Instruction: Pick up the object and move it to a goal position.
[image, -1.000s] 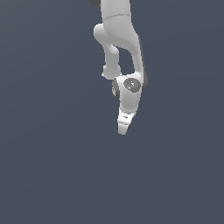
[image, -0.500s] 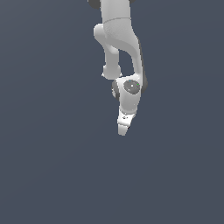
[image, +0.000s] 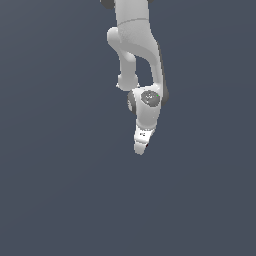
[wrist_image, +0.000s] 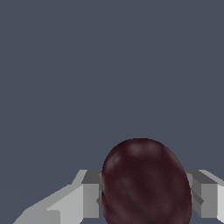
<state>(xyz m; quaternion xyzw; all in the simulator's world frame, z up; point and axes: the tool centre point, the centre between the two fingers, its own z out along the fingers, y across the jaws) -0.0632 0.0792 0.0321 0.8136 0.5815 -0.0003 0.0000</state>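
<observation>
Maroon ball (wrist_image: 146, 181), one, clamped between two end effector (wrist_image: 144, 199) fingers (wrist_image: 89, 199).

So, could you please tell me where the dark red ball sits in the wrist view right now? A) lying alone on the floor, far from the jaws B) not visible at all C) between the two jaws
C: the dark red ball fills the gap between the two grey jaws, one on each side of it.

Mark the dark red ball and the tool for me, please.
dark red ball (wrist_image: 146, 183), wrist view, middle of its rounded front, sitting between the fingers.
tool (image: 141, 148), exterior view, at its fingertips, below the white arm; the ball is hidden there.
</observation>
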